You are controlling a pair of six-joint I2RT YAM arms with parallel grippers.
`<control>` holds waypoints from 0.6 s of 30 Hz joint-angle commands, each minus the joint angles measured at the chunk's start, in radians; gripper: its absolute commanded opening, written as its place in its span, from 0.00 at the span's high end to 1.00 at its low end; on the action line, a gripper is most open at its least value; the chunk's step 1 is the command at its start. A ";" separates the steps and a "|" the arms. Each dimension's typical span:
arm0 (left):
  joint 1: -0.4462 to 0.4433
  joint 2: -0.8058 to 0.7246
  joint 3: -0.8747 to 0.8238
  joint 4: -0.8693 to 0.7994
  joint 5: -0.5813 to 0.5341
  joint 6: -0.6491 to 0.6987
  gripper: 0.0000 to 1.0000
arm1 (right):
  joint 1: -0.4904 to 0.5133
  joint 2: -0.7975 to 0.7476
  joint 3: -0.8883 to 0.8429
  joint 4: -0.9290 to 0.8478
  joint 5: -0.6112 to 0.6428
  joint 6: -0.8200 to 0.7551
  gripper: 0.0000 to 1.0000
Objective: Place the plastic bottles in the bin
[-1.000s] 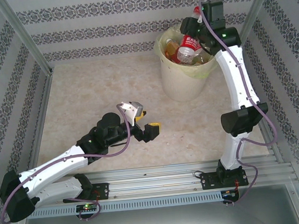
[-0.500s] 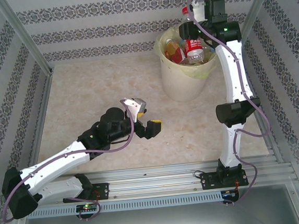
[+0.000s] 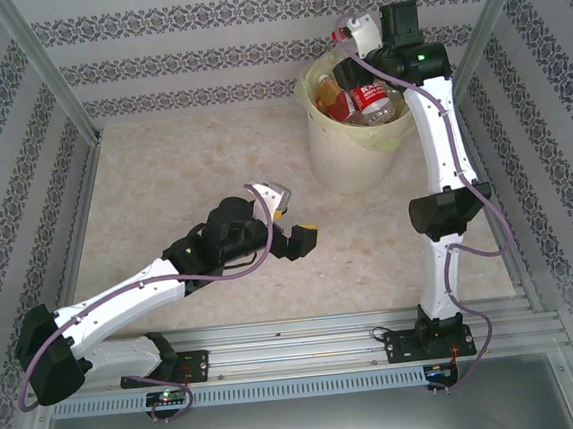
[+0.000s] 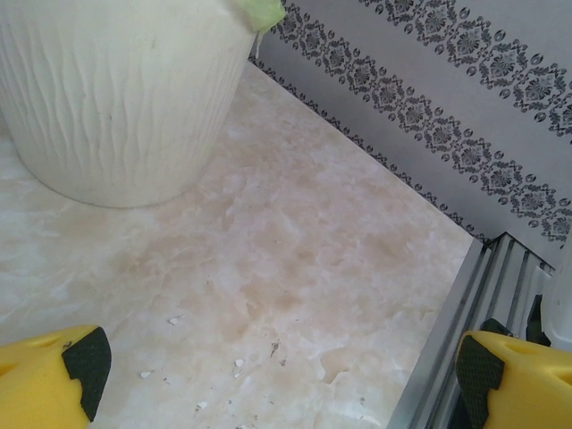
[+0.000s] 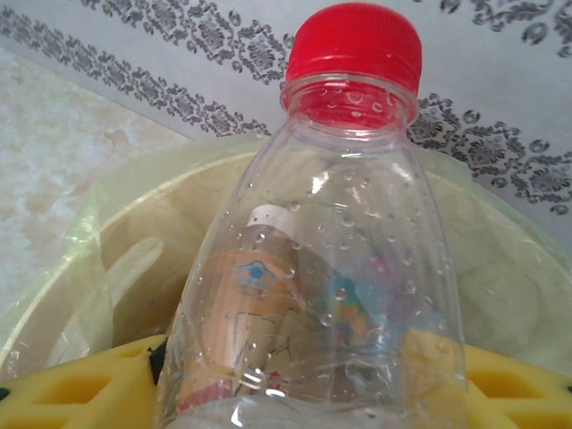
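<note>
A clear plastic bottle (image 5: 331, 268) with a red cap and red label stands between my right gripper's (image 5: 304, 393) yellow fingers, which are opening around its lower body. In the top view that bottle (image 3: 369, 95) hangs tilted over the bin's mouth, under the right gripper (image 3: 362, 72). The bin (image 3: 347, 159) is a cream-white bucket with a pale yellow-green bag, at the back right, and several more bottles (image 3: 328, 95) lie inside it. My left gripper (image 3: 292, 221) hovers open over bare table left of the bin. In the left wrist view its jaws (image 4: 286, 375) stand wide apart with nothing between them, the bin (image 4: 116, 98) ahead.
Patterned walls close in the back and both sides. An aluminium rail (image 4: 465, 304) runs along the table's right edge, and another rail (image 3: 307, 333) along the front. Small white crumbs (image 4: 174, 319) lie on the marble-look tabletop.
The right gripper has carried the red-capped bottle down and leftward above the bin, tilting it. The left arm has reached further right, toward the bin.
</note>
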 commanded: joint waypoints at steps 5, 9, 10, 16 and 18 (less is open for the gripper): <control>0.016 0.004 0.033 -0.012 -0.008 0.003 0.00 | 0.032 0.009 -0.012 -0.009 0.013 -0.046 0.19; 0.016 -0.011 0.024 -0.011 -0.009 0.002 0.00 | 0.041 0.002 -0.015 -0.015 0.038 -0.046 0.13; 0.016 -0.013 0.023 -0.011 -0.009 0.002 0.00 | 0.042 -0.002 -0.017 -0.016 0.042 -0.044 0.11; 0.017 -0.026 0.017 -0.007 -0.007 0.000 0.00 | 0.046 -0.057 -0.086 0.004 0.053 -0.016 0.10; 0.017 -0.028 0.015 -0.003 -0.007 0.000 0.00 | 0.048 -0.068 -0.097 0.008 0.048 0.002 0.09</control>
